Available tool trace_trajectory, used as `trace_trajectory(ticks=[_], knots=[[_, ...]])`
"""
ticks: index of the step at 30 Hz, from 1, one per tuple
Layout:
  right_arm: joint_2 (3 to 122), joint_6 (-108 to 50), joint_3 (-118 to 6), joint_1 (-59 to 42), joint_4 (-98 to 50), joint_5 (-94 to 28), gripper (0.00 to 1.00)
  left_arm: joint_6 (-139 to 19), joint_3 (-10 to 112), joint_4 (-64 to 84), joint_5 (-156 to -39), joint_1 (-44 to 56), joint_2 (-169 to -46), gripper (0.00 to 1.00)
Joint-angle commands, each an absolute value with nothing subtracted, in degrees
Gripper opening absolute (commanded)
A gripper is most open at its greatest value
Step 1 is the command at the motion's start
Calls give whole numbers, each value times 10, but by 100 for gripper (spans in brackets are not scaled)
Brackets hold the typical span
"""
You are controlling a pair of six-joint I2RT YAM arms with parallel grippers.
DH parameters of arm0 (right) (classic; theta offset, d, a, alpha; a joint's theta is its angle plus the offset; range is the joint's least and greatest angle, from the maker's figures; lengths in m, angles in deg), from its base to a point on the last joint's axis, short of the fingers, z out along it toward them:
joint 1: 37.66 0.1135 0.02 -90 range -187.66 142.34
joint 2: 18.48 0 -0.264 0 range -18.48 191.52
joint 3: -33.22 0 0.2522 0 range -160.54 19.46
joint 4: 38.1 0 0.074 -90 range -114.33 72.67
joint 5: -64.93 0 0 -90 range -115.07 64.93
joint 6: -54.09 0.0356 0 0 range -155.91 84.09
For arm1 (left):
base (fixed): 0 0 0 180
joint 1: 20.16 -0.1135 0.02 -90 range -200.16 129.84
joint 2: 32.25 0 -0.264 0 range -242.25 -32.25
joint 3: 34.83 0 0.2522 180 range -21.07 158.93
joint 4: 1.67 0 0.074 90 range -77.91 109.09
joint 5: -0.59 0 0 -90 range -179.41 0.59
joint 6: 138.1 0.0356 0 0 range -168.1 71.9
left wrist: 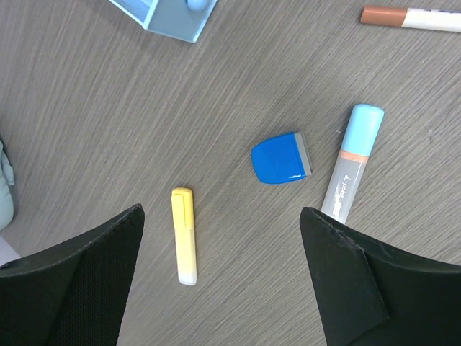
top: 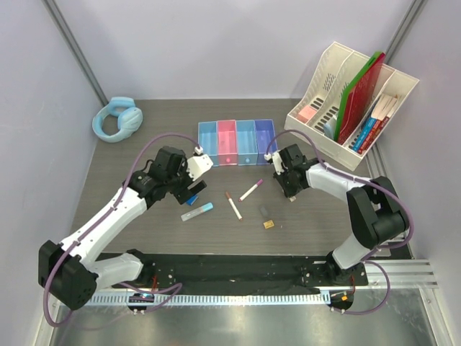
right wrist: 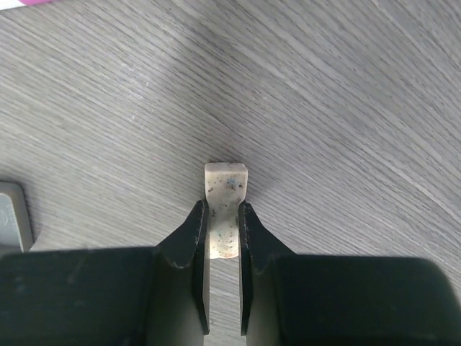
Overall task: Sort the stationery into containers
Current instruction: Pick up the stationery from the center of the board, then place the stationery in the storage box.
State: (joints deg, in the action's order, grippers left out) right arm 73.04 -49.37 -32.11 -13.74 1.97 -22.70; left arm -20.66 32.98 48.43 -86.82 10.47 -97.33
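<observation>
Left gripper (left wrist: 222,216) is spread wide and holds nothing, hovering over the table left of centre in the top view. In its wrist view, yellow marker (left wrist: 184,236) lies lower centre, blue block (left wrist: 282,157) mid-frame, pale blue tube (left wrist: 352,162) just right of it, and red-capped pen (left wrist: 414,17) at upper right. Right gripper (right wrist: 222,210) is pinched on a small cream speckled piece (right wrist: 225,176), right of centre in the top view. Containers (top: 227,122) sit upper centre. Purple-capped pen (top: 251,189), grey eraser (top: 264,211) and gold clip (top: 268,224) lie loose on the table at centre.
</observation>
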Motion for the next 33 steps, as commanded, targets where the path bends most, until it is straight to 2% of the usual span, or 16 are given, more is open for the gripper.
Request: trace_trajectory(ticks=[1,8,19,21,22,25,28,33], knots=[[702,-512,-378,-137,49,-238,5,-204,313,458,-859,106,-972,88],[727,-538,-519,-138,55,-227,5,-223,312,440,-863,106,-1003,88],[917,-562,-728,-137,37,-209,10,-232,308,436,-861,106,-1009,88],[933,-560,-745,-137,36,-195,31,-231,304,437,-859,106,-1005,88],[936,-560,-747,-137,36,-191,46,-230,300,437,-858,106,-1003,88],[914,-555,-725,-137,26,-188,57,-227,289,435,-855,106,-996,88],[851,-549,-684,-137,19,-201,62,-223,282,428,-851,106,-996,88],[731,-585,-605,-136,72,-243,64,-228,282,424,-855,106,-1000,88]])
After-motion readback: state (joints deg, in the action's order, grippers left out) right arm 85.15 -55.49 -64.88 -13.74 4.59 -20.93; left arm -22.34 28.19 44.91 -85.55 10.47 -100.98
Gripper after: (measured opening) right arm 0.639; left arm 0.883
